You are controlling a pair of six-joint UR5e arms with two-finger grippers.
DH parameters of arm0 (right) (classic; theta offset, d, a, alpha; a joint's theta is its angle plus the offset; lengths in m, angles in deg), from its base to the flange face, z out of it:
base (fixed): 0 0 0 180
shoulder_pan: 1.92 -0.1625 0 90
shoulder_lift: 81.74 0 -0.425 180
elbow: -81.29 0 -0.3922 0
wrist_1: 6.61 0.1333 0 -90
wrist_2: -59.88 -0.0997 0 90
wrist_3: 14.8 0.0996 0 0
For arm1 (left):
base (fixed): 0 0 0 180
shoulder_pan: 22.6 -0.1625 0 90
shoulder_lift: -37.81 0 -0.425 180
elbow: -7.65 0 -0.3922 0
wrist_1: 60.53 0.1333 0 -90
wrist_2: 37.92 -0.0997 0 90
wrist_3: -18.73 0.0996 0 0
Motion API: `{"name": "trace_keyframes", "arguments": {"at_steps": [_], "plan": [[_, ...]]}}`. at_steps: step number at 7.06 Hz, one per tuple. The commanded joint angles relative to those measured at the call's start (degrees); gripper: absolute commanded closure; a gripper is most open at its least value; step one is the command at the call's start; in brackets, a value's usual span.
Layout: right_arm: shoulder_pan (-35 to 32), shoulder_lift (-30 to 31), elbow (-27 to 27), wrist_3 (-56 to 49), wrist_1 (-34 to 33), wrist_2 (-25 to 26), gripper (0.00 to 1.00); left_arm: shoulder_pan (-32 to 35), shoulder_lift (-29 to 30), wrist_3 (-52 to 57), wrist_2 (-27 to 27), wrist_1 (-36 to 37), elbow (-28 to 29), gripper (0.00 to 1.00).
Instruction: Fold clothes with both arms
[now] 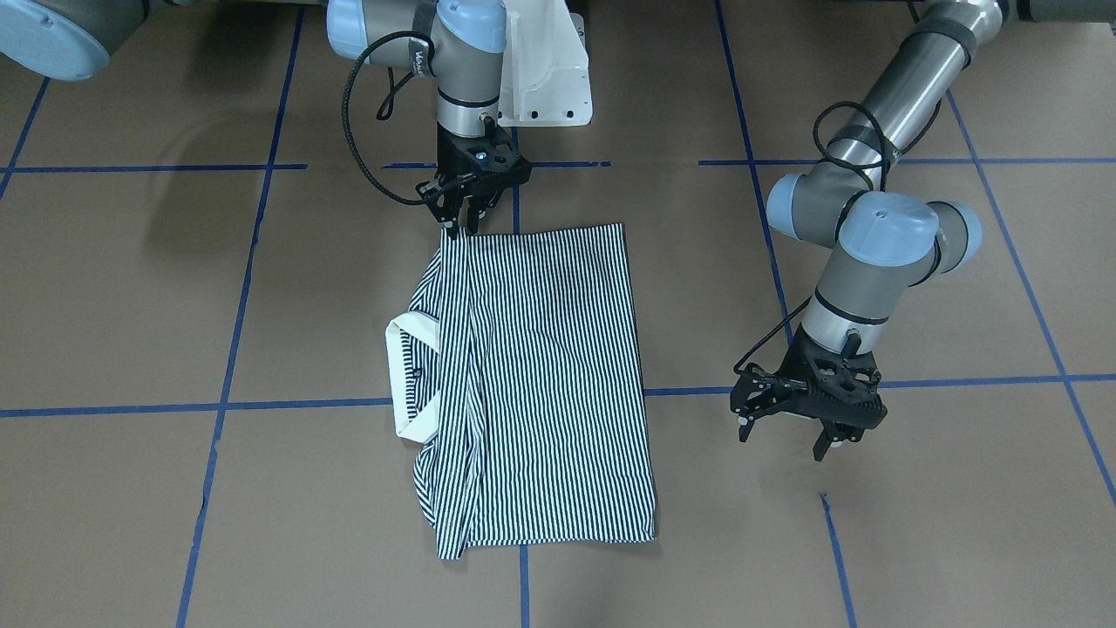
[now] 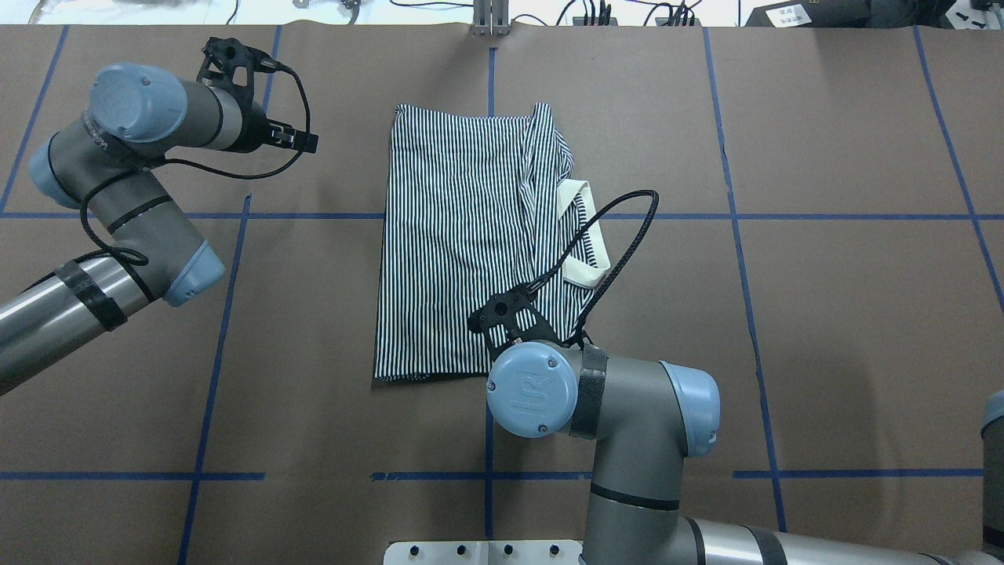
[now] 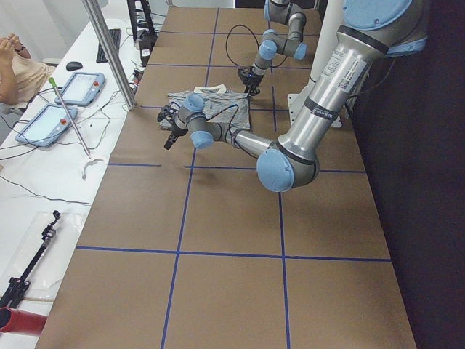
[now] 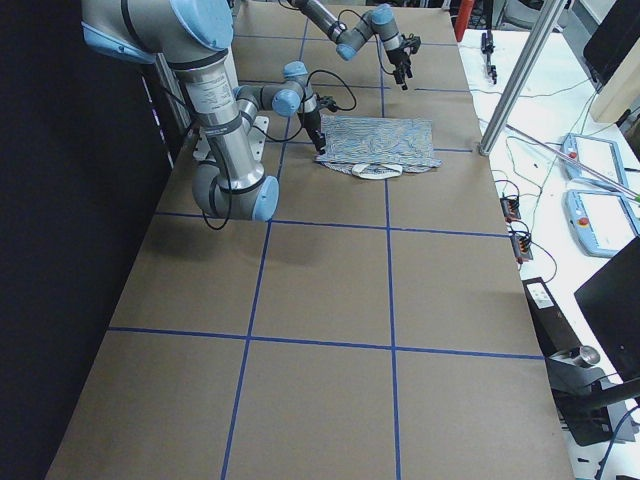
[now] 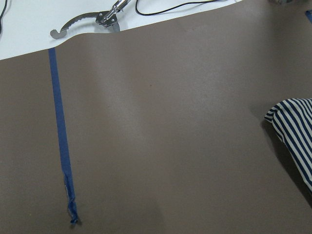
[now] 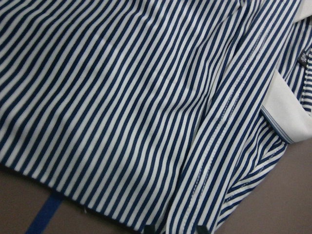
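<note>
Tabletop (image 2: 823, 314), shirt (image 2: 455, 235) lengthwise front-to-back (collar (image 2: 596, 231) rightward)

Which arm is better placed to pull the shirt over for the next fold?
Right. The right gripper is at the corner of the shirt nearest the robot, closing on it. The left gripper hangs open over bare table, apart from the shirt.

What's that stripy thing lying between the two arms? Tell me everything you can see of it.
A polo shirt with thin navy-and-white stripes, soft cloth by its look, folded into a rough rectangle, flat on the brown table. Its cream collar pokes out on the robot's right side. The right gripper has its tips at the corner nearest the robot's base; whether they pinch it is unclear.
</note>
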Motion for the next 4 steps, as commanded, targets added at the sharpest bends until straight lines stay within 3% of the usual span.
{"name": "trace_keyframes", "arguments": {"at_steps": [1, 3, 4], "plan": [[0.3, 0.4, -0.3, -0.8, -0.2, 0.7, 0.67, 0.0, 0.0, -0.5, -0.1, 0.0, 0.0, 0.00], [-0.1, 0.2, 0.0, -0.8, -0.2, 0.8, 1.00, -0.2, 0.0, -0.6, 0.0, 0.0, 0.0, 0.00], [-0.6, 0.3, 0.5, -0.8, -0.2, 0.7, 1.00, -0.2, 0.0, -0.6, -0.1, 0.0, 0.0, 0.00]]}}
